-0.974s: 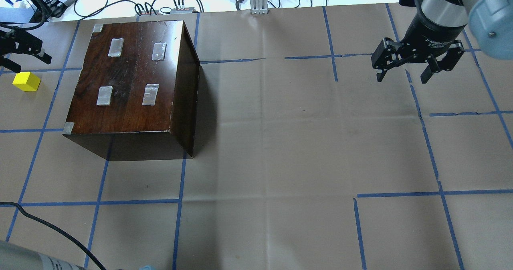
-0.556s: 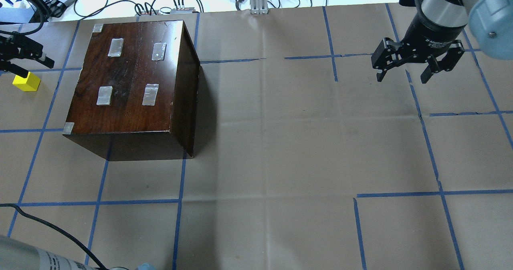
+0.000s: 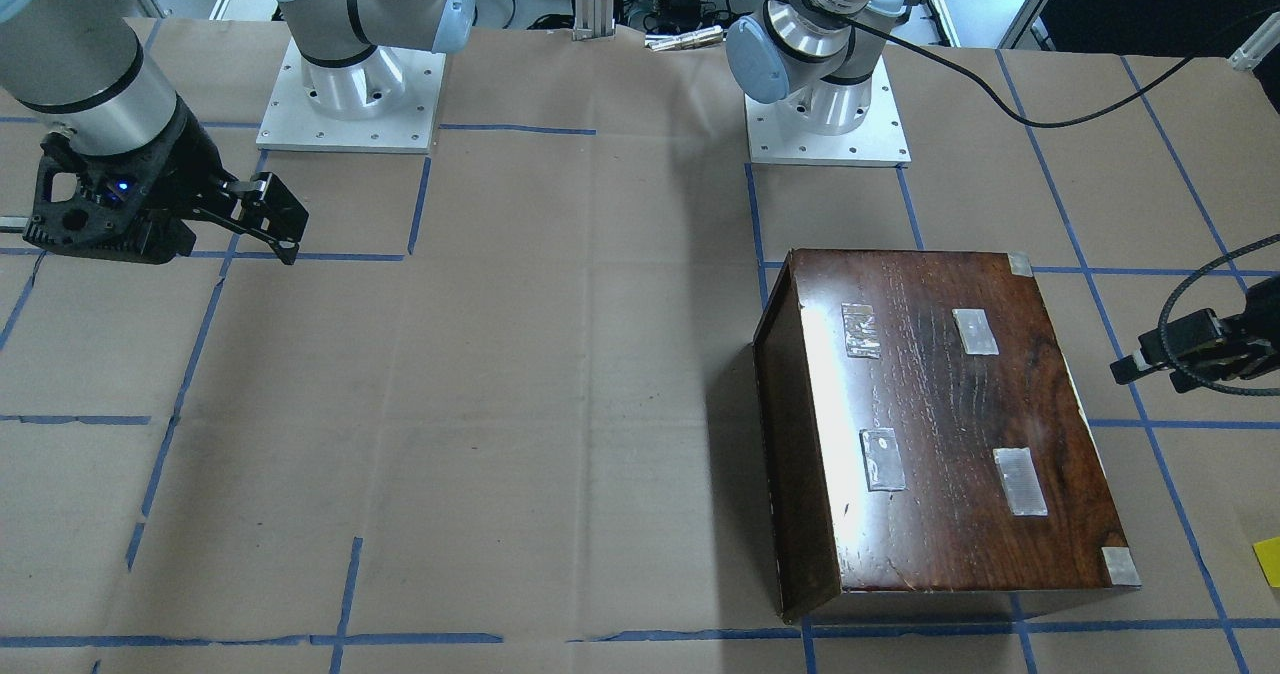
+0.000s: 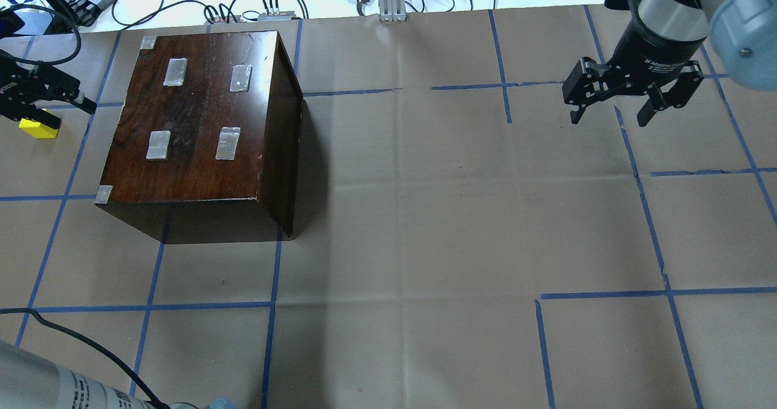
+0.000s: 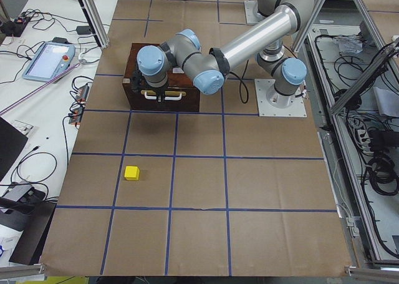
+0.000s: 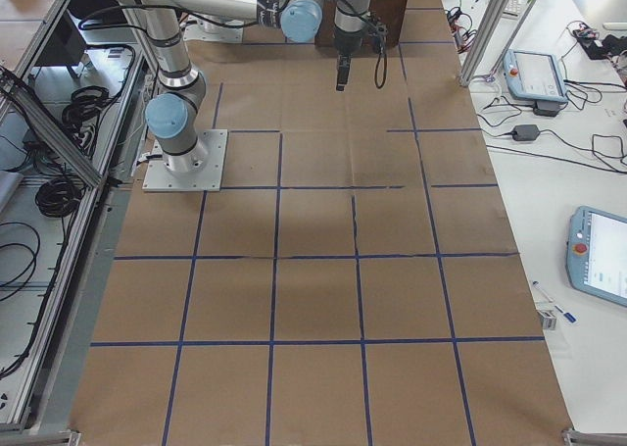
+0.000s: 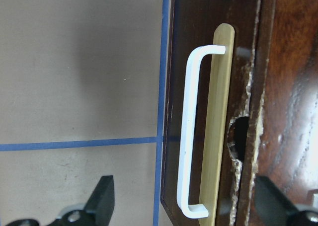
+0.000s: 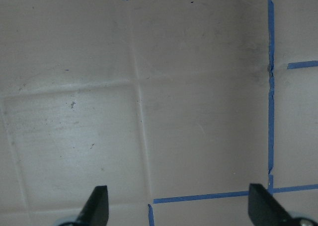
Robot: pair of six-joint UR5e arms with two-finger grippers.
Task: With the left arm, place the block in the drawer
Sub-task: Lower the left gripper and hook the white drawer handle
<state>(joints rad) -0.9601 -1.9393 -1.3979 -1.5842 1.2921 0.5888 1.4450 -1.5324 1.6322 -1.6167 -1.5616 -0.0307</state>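
the block [image 5: 131, 172] lies on the paper-covered table [image 4: 425, 215], well apart from the box front and untouched. the drawer [image 7: 179, 47] looks shut inside the dark box [image 4: 200, 111]. its white handle [image 7: 188, 131] sits just ahead of the left gripper [image 7: 185, 201], whose jaws are spread and empty. the right gripper [image 4: 608, 119] hangs far off, also spread and empty. likely trouble: the fingers close off-centre and slip from the thin handle, or a pull drags the whole box. compared with a second ago, the left gripper has shifted toward the box; the block and the right gripper are unchanged
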